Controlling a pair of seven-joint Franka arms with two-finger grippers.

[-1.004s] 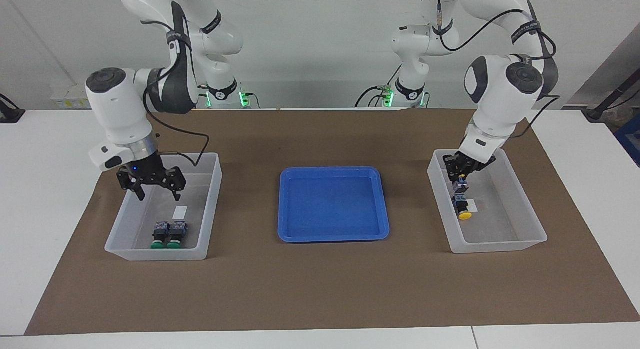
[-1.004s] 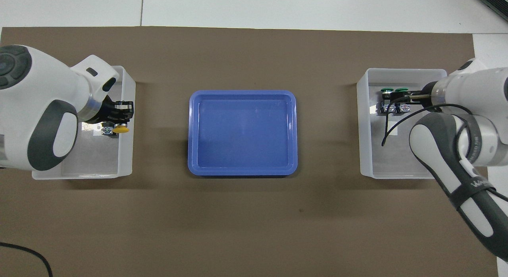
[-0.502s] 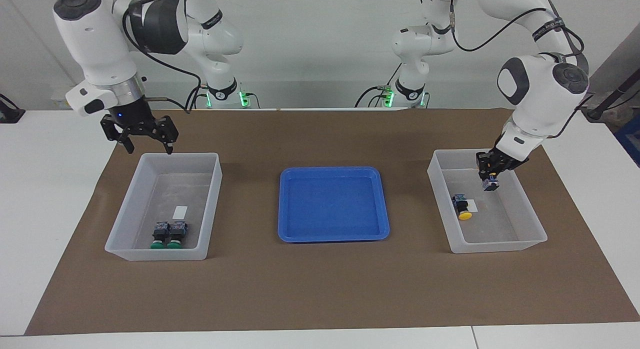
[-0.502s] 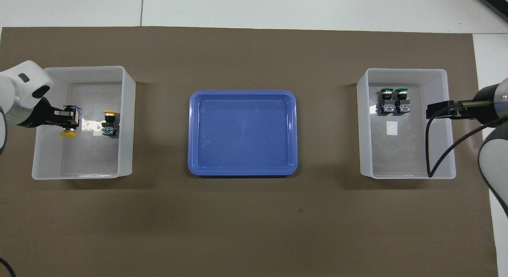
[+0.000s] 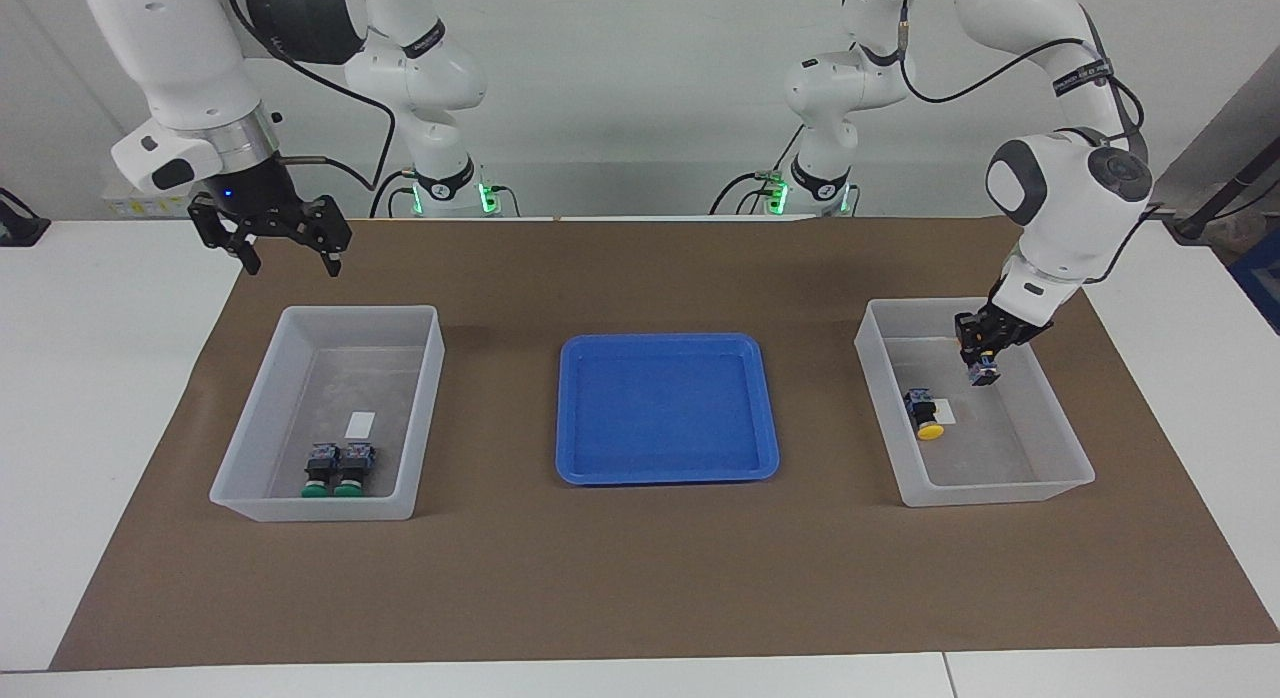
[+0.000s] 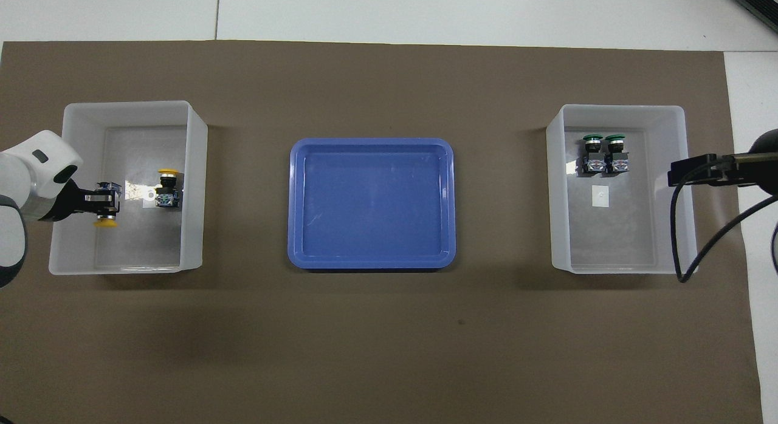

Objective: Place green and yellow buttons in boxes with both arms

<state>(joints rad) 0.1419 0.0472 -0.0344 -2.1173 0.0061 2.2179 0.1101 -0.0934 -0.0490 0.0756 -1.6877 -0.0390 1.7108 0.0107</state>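
Two green buttons (image 5: 336,471) (image 6: 603,152) lie side by side in the box (image 5: 310,505) (image 6: 620,111) at the right arm's end. A yellow button (image 5: 925,414) (image 6: 166,188) lies by the label in the other box (image 5: 1000,493) (image 6: 127,108). My left gripper (image 5: 978,350) (image 6: 104,205) hangs over this box, close to its outer wall, shut on a second yellow button (image 5: 984,375) (image 6: 105,223). My right gripper (image 5: 290,266) (image 6: 684,172) is open and holds nothing, raised high by the outer wall of its box.
A shallow blue tray (image 5: 665,408) (image 6: 371,202) with nothing in it sits mid-table between the two boxes. All three stand on a brown mat over a white table. A black cable hangs from the right arm over its box's outer wall.
My right gripper rose out of its box and drew back toward the robots, still open. My left gripper carried its yellow button from above the lying one toward the box's outer wall.
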